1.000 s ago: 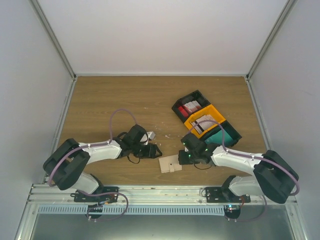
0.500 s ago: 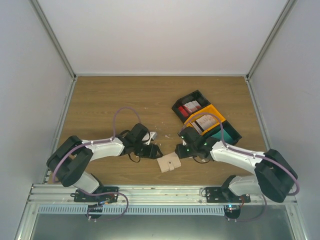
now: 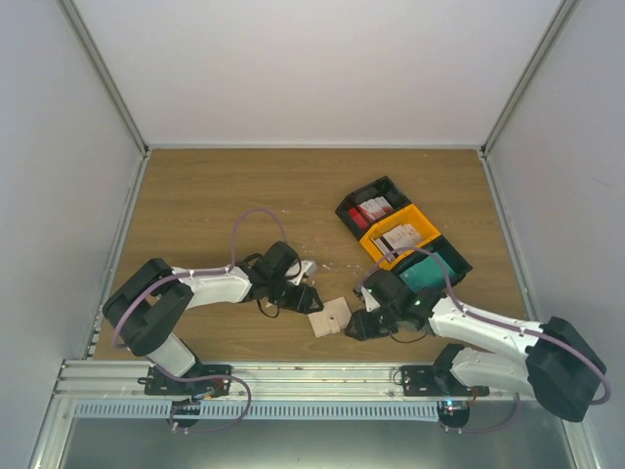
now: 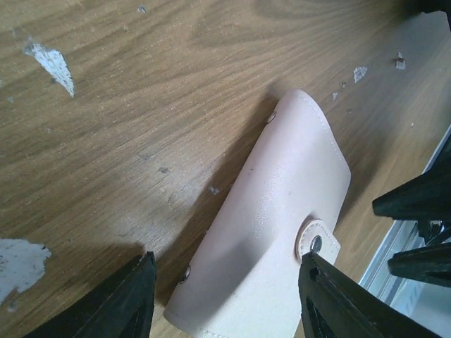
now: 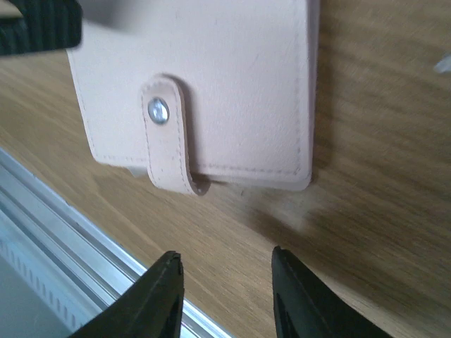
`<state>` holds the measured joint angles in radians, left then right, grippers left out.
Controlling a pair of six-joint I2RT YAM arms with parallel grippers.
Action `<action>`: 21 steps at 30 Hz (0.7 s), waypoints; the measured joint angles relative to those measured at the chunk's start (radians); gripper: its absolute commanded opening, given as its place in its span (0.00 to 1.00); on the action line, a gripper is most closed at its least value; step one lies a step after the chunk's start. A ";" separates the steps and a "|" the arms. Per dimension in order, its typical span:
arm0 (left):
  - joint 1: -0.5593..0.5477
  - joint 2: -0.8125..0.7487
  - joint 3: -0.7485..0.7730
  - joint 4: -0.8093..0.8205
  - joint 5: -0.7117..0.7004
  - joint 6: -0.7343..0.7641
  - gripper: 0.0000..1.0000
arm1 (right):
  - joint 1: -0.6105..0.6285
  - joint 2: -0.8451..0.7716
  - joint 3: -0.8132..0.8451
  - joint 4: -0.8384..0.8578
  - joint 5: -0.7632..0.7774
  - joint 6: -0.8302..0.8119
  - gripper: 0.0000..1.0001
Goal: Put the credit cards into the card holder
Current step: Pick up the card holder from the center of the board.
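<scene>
The beige card holder (image 3: 329,316) lies shut near the table's front edge, its snap tab (image 5: 165,134) fastened. My left gripper (image 3: 305,296) hangs open just left of it. In the left wrist view the card holder (image 4: 275,225) lies between and below the spread fingertips of that gripper (image 4: 225,299). My right gripper (image 3: 355,327) is open on the card holder's right. In the right wrist view the card holder (image 5: 211,84) sits beyond this gripper (image 5: 225,285), and only bare wood lies between the fingers. The credit cards rest in bins: red and white ones (image 3: 373,208), whitish ones (image 3: 400,237), a teal one (image 3: 422,274).
A row of bins, black (image 3: 352,207), yellow (image 3: 376,244) and black (image 3: 459,266), runs diagonally at the right. White scraps (image 4: 53,63) are scattered on the wood. A metal rail (image 3: 293,376) runs along the near edge, close to the right fingers (image 5: 158,296).
My right gripper has opened and moved toward the front edge, still on the right of the card holder. The left gripper has stayed just left of it. The card holder has turned slightly.
</scene>
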<state>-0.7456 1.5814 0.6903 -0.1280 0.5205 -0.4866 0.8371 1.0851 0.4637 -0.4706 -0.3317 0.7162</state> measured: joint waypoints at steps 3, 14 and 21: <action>-0.001 0.007 0.000 0.002 0.007 0.001 0.55 | 0.001 0.043 -0.011 0.011 -0.051 0.007 0.32; -0.001 0.041 0.002 0.027 0.098 0.010 0.53 | 0.004 0.196 0.026 0.120 0.020 0.029 0.23; 0.002 0.095 0.000 0.068 0.239 0.008 0.38 | 0.003 0.243 0.036 0.217 0.092 0.052 0.19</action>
<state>-0.7433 1.6768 0.6899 -0.0601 0.7597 -0.4786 0.8406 1.3277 0.4999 -0.2531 -0.2401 0.7685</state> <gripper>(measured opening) 0.484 0.199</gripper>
